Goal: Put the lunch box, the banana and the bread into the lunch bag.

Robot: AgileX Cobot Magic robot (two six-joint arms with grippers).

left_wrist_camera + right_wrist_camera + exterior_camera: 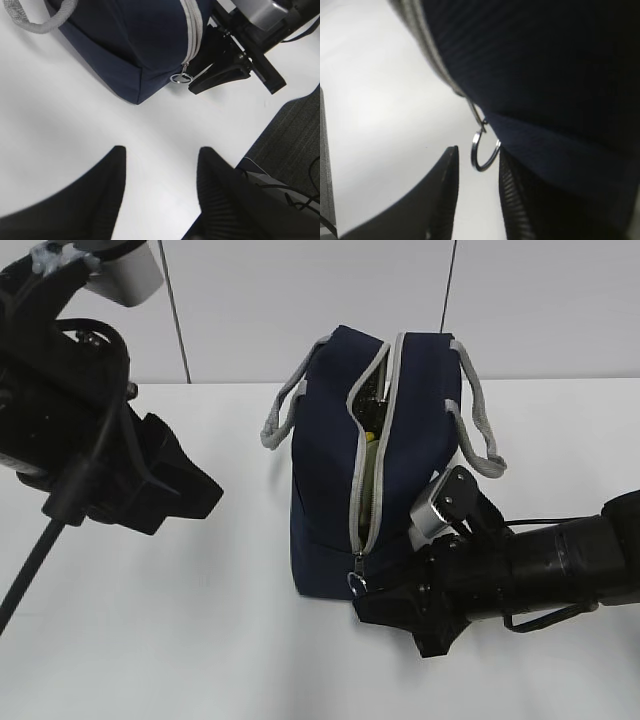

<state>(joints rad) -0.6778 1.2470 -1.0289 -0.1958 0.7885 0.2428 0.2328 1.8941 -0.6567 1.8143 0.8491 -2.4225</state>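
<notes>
The bag [400, 470] stands in the middle of the outside view, on the white table [180, 640]. It is dark blue with two grey handles, one on each side. Its grey zipper [375, 440] runs down the top toward the front, and the top part gapes a little. In that gap near the top middle you can see something yellow [368, 436] and something dark above it, but it is too hidden to tell what each one is. A metal ring [357, 583] hangs from the zipper at the low front corner of the bag. The right gripper [372, 602] comes in from the lower right of the outside view and sits right at that corner. In the right wrist view the ring [485, 152] hangs between its two black fingers [445, 200], near the middle of the frame. The fingers are a little apart and do not pinch the ring; one finger is just beside the bag's dark cloth. In the left wrist view the ring [181, 78] is at the upper middle, with the right gripper [192, 86] just to its right. The left gripper [160, 160] is at the bottom of that view, about half open over bare table, holding nothing. In the outside view the left gripper [205, 500] hangs at the left, well apart from the bag.
</notes>
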